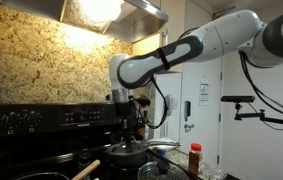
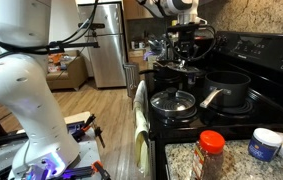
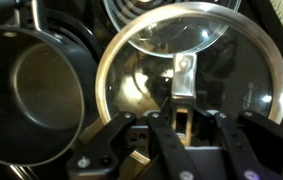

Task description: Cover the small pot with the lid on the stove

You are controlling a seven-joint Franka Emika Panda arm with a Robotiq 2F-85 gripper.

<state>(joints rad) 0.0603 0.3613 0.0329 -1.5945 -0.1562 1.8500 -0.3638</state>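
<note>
Robot arm poised above a glass lid on a black stove, next to an uncovered dark pot.

The lid (image 3: 151,50) is clear glass in a metal rim. It rests on a dark pot (image 2: 171,115) on the stove (image 2: 256,55), just beside the small dark pot (image 2: 227,88). It probably handles as stiff, fairly heavy, slick and breakable, so the metal strap handle (image 3: 184,75) at its centre looks the safest place to grip. The gripper (image 3: 188,122) has its fingers (image 3: 161,128) parted on either side of that handle, holding nothing. Only the wrist view shows this alignment. An exterior view shows instead that the gripper (image 2: 184,62) is down at the lid's handle, and that a spice jar (image 2: 211,152) stands nearby.
</note>
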